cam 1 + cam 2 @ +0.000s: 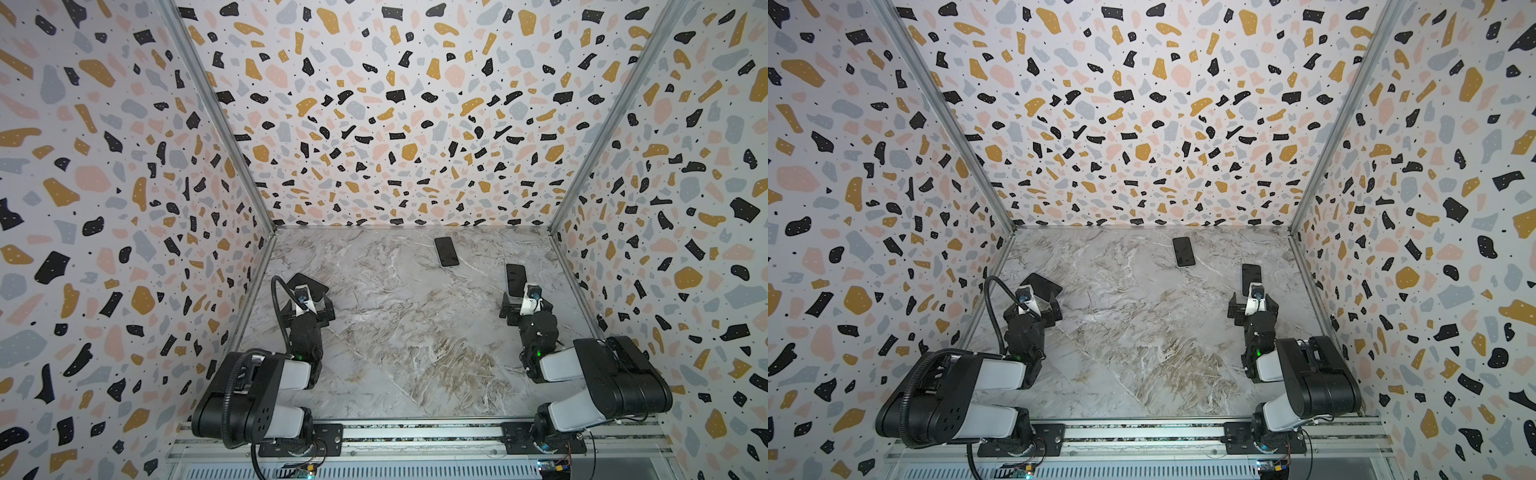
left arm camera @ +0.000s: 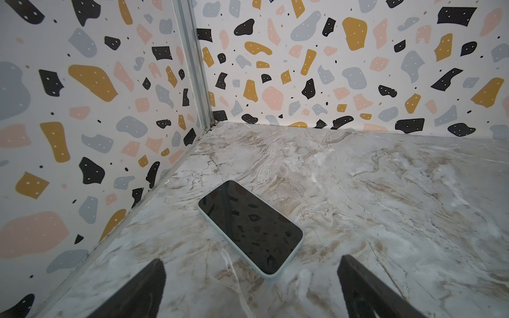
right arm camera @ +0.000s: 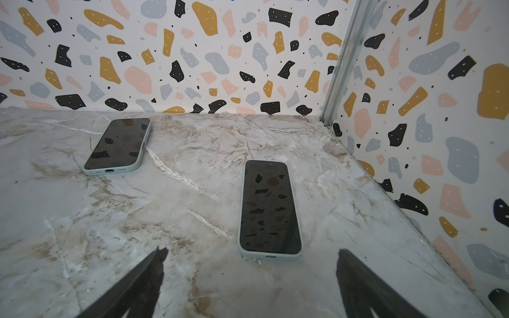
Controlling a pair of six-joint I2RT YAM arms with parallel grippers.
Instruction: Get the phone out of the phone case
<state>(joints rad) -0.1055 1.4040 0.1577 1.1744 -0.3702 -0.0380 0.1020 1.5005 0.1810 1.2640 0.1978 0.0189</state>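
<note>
left end effector [image 2: 250, 261] wide open near left phone [image 2: 250, 228]; right end effector [image 3: 252, 251] wide open near right phone [image 3: 270, 206]; both empty.

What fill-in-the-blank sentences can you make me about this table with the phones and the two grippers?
The marble table holds ___ phones. The left gripper and right gripper both have ___ jaws. The rearmost phone lies screen ___. That phone is nearer the ___ gripper.
Missing: three, open, up, right.
</note>
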